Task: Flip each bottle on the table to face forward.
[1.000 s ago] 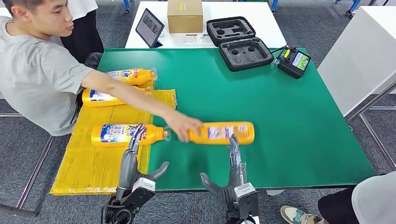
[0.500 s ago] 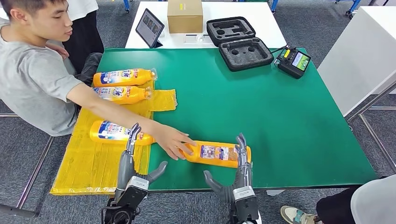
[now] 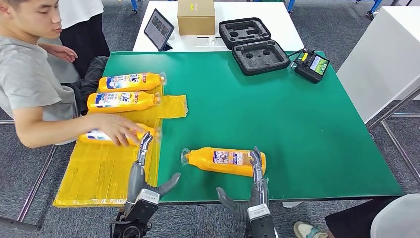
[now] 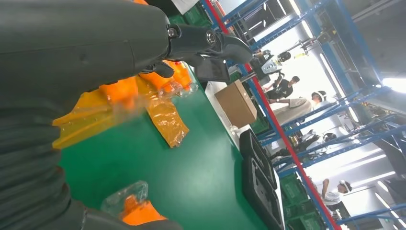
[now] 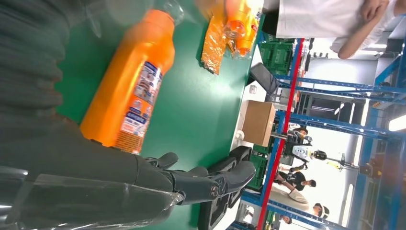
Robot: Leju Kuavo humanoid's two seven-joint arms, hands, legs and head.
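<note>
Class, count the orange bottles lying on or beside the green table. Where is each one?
4. Two bottles lie side by side at the far left, one lies under the person's hand on the yellow plastic sheet, and one lies on the green table before the robot's hands.

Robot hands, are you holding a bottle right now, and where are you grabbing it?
No. The left hand and right hand are open and hold nothing. The orange bottle lies on the green table by the right hand's fingertips.

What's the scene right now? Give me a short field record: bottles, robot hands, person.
bottle on green table: lying on its side, cap toward the robot's left
bottles on yellow sheet: three, nearest one under a person's hand
left robot hand: open, holds nothing
right robot hand: open, fingers at the bottle's base end
</note>
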